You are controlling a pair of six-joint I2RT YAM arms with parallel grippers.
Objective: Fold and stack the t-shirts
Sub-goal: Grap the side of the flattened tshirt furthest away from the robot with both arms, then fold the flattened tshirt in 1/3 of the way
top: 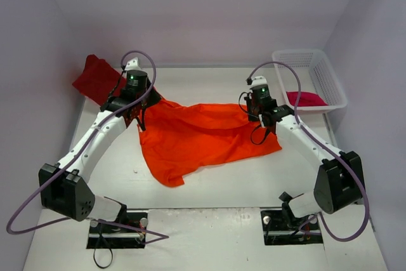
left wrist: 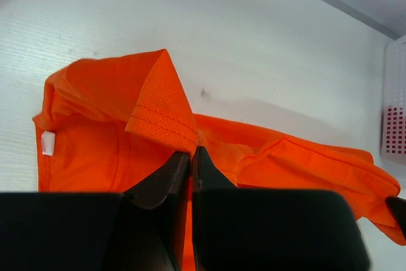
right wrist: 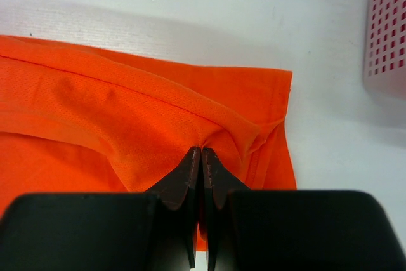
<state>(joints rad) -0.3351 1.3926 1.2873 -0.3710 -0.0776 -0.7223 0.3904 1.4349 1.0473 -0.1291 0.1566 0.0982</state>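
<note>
A bright orange t-shirt [top: 203, 134] hangs stretched between both grippers over the middle of the table, its lower part resting on the surface. My left gripper [top: 141, 117] is shut on the shirt's left upper edge; in the left wrist view the jaws [left wrist: 192, 152] pinch a stitched hem [left wrist: 162, 118]. My right gripper [top: 265, 125] is shut on the right upper edge, with cloth [right wrist: 127, 118] bunched at its tips [right wrist: 202, 152]. A dark red t-shirt [top: 96, 77] lies folded at the back left. A crimson-pink t-shirt [top: 306, 98] lies in the basket.
A white plastic mesh basket [top: 330, 80] stands at the back right, also seen at the right edge of the wrist views [right wrist: 387, 30]. Pale walls close in the table on three sides. Both arm bases sit at the near edge.
</note>
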